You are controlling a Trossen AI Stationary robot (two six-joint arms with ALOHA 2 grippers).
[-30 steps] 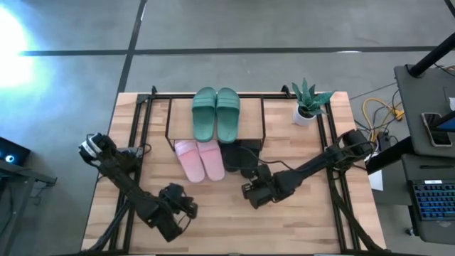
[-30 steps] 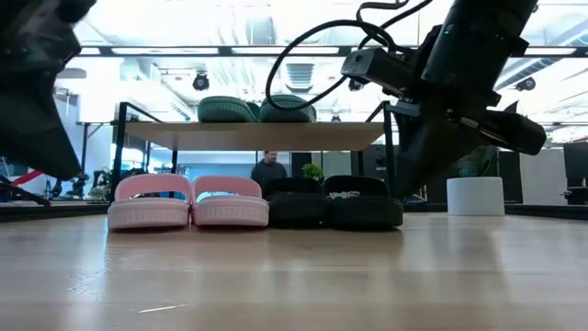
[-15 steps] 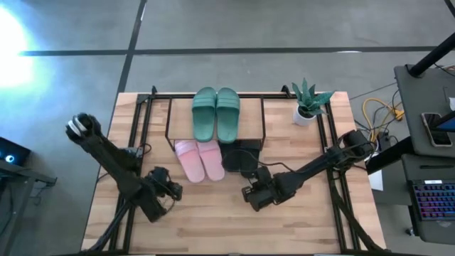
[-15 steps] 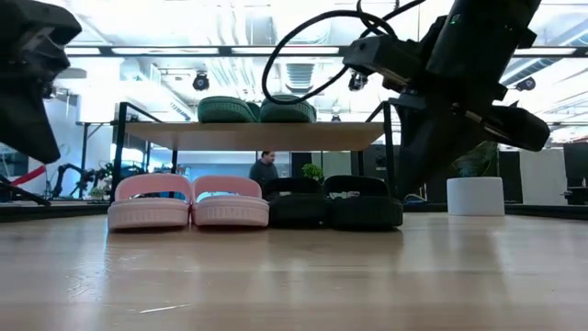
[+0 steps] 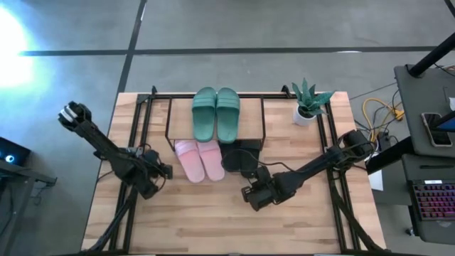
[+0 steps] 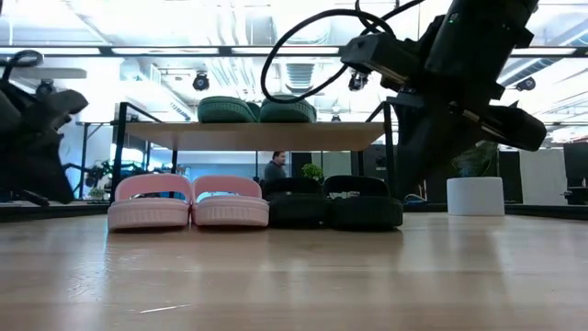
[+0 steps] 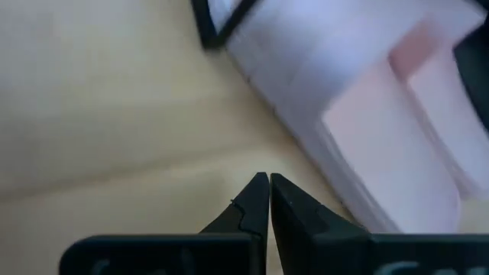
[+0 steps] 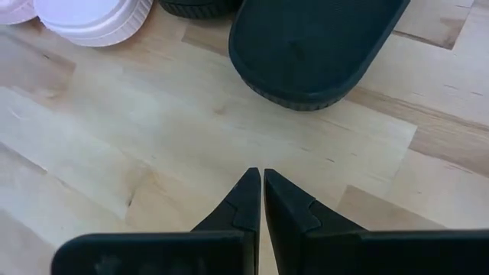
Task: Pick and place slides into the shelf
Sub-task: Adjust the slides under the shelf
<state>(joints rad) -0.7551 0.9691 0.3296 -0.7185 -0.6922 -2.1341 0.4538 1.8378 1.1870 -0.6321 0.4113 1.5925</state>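
all three pairs of slides sit in the shelf; nothing seems left. both end effectors, left and right, are pressed together, empty.

place: robotics lab | cues: ceiling strip lights, other robot arms, keyboard desk

Green slides; pink slides; black slides. Shelf: black frame, light wood board. Worktop: pale wood grain. Plant: green, white pot.
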